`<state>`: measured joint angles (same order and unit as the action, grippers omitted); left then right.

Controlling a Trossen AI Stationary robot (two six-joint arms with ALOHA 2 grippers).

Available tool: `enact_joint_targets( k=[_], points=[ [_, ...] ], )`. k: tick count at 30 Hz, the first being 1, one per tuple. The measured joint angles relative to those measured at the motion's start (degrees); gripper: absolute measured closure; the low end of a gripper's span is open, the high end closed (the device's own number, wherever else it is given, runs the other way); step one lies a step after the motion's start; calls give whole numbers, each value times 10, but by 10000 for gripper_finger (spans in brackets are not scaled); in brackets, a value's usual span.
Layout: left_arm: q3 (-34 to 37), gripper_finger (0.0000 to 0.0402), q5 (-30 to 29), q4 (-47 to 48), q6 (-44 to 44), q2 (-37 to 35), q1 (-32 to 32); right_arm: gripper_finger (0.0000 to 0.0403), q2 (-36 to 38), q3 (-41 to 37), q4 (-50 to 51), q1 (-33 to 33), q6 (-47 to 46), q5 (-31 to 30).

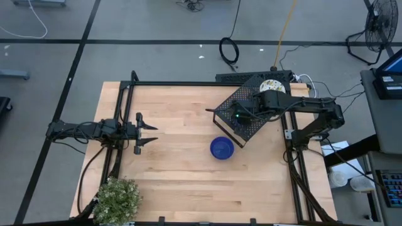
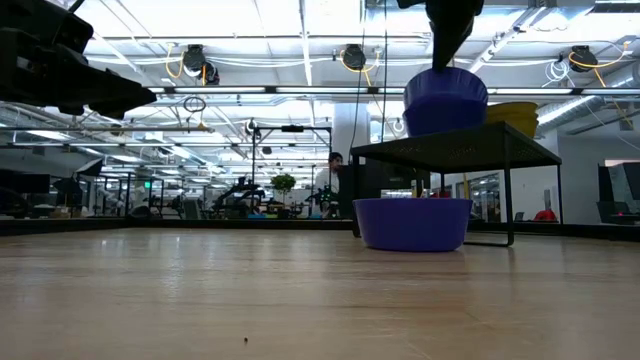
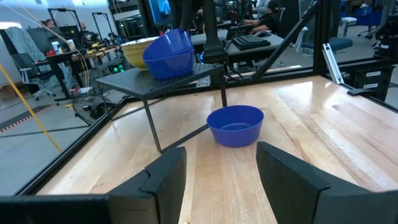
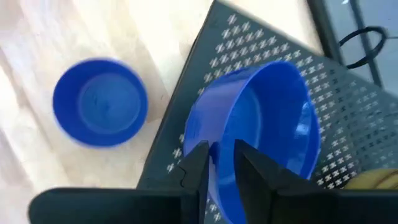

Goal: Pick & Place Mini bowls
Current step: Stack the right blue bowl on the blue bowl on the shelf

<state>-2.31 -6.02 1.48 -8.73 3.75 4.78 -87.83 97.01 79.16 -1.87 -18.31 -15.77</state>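
A cobalt blue mini bowl [image 4: 255,118] is in my right gripper [image 4: 217,152], which is shut on it over the black perforated stand [image 1: 242,119]. In the left wrist view this bowl [image 3: 171,43] tilts above what looks like a second blue bowl [image 3: 168,65] standing on the stand's top. Another blue bowl [image 1: 221,148] rests on its base on the table just near-side of the stand. A cream speckled bowl [image 1: 270,85] sits on the stand's top, at its far side. My left gripper [image 1: 147,134] waits open at the table's left, touching nothing. My right gripper holds the blue bowl by its rim [image 4: 214,138], the wall pinched with one finger [image 4: 255,165] inside the bowl and the other [image 4: 198,163] outside. The fingers come from above, pointing down. The bowl is tilted over the stand's top; whether it is lifted clear does not show.
The stand's legs [image 3: 152,127] rise from the table near the loose blue bowl. A potted plant [image 1: 118,199] is at the near left corner. A black frame rail [image 1: 188,83] runs along the far edge. Bare wood lies between the two arms.
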Motion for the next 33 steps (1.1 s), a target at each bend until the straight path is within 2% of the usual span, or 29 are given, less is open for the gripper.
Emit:
enact_joint_targets(
  k=[9,12,16,22,24,33],
  points=[
    [0,204,0,0,0,0,0,385,4,0,-13,9,-4,-113],
    [0,204,0,0,0,0,0,400,4,0,-18,18,12,-115],
    [0,204,0,0,0,0,0,398,4,0,-37,30,34,-122],
    [0,204,0,0,0,0,0,402,4,0,-17,59,21,-250],
    [0,204,0,0,0,0,0,402,4,0,-10,65,8,-272],
    [0,204,0,0,0,0,0,402,4,-68,3,69,-20,-260]
  ],
)
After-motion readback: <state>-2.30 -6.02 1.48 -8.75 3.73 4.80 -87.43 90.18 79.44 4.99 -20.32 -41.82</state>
